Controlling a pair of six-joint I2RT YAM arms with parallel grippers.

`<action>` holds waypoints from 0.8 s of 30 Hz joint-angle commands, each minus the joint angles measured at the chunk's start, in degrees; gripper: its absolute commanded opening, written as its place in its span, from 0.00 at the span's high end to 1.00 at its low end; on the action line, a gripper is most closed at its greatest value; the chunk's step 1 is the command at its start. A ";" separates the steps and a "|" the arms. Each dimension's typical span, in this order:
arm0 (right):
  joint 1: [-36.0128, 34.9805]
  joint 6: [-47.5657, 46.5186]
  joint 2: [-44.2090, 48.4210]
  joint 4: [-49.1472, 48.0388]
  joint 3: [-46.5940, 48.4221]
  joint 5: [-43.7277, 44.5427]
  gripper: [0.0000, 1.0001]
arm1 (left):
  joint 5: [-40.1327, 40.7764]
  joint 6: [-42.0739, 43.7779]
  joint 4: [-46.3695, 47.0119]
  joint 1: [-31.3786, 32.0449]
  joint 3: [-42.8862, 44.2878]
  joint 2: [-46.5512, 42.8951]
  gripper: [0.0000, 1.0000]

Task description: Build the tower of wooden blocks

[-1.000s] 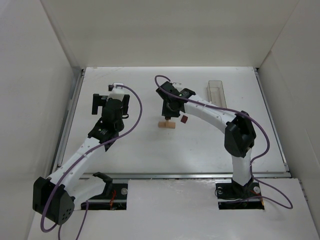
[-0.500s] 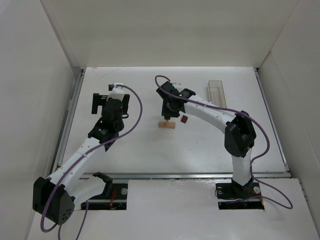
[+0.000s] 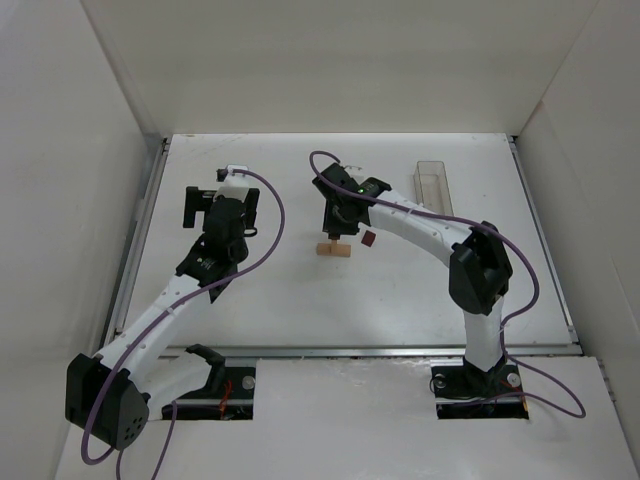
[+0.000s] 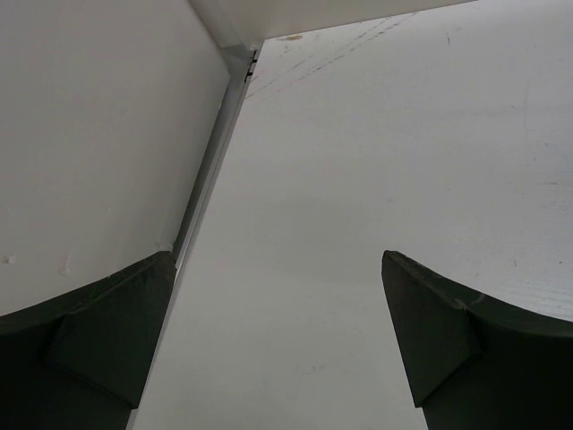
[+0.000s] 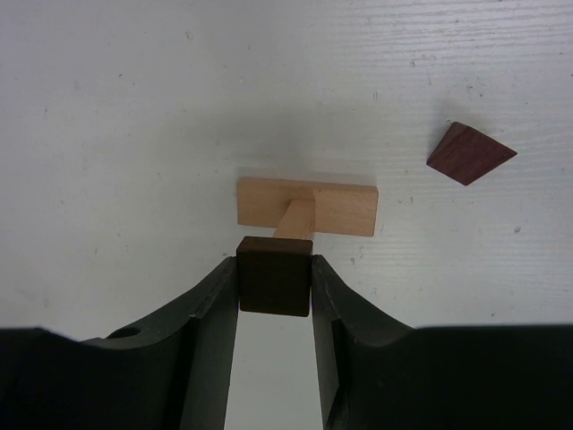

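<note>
Nothing has visibly moved: the right pincer (image 5: 275,271) stays clamped on a small dark reddish-brown wooden cube (image 5: 275,278) over the short tan post (image 5: 295,219) on its light tan flat bar (image 5: 345,208) at the middle of the desk (image 3: 300,300), suggesting release comes next; the left pincer (image 4: 277,296) gapes empty.

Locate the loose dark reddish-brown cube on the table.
In the top view the loose cube lies just right of the tan flat bar, apart from it, beside the right end effector.
</note>
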State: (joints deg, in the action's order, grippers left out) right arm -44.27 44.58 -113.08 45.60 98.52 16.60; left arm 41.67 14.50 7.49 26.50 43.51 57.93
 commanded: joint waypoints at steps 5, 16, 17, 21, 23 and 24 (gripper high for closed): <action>0.15 -0.46 -0.13 -0.08 -0.08 0.63 0.76 | 1.04 0.09 2.27 -0.22 -0.62 -1.59 0.00; 0.15 -0.46 -0.13 -0.08 -0.08 0.63 0.49 | 1.04 0.09 2.27 -0.22 -0.62 -1.59 0.00; 0.15 -0.46 -0.13 -0.08 0.44 0.63 0.49 | 1.04 0.09 2.27 -0.22 -0.62 -1.59 0.00; 0.15 -0.98 -0.13 -0.08 0.97 0.63 0.47 | 1.04 0.09 2.27 -0.22 -0.62 -1.59 0.00; 0.15 -0.98 -0.13 -0.08 1.49 0.10 0.46 | 1.04 0.09 2.27 -0.22 -0.62 -1.59 0.00; 0.15 -0.98 -0.13 -0.08 2.37 0.10 0.46 | 1.04 0.09 2.27 -0.22 -0.62 -1.59 0.00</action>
State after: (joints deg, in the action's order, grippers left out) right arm -44.27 44.18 -113.08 45.87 98.54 16.60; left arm 41.67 14.52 7.49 26.50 43.48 57.93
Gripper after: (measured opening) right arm 0.536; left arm 0.993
